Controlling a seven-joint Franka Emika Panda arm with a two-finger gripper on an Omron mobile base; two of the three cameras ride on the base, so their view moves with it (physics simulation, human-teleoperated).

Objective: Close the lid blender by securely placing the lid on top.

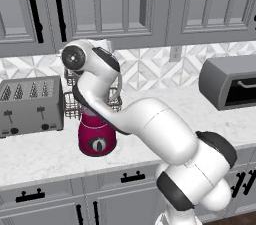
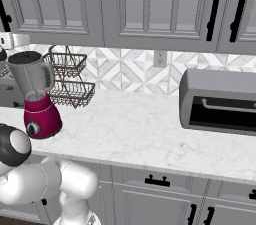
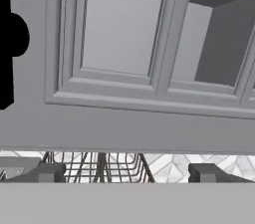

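Observation:
The blender (image 2: pixel 36 100) stands on the counter by the wire baskets, its magenta base (image 1: pixel 96 139) and grey dial facing forward. In the left base view my arm hides the clear jar (image 2: pixel 31 79). A dark flat round top (image 2: pixel 23 58) sits at the jar's mouth; it looks like the black lid, though I cannot be sure. In the hand view my gripper (image 3: pixel 128 174) is open, the fingertips (image 3: pixel 47 173) wide apart with nothing between them. It faces the upper cabinet doors, above the baskets.
A grey four-slot toaster (image 1: pixel 30 105) stands left of the blender. Tiered wire baskets (image 2: pixel 70 76) stand behind the blender, against the backsplash. A grey toaster oven (image 2: pixel 220 101) sits at the right of the counter (image 2: pixel 130 129). Upper cabinets (image 3: pixel 124 44) hang close above my hand.

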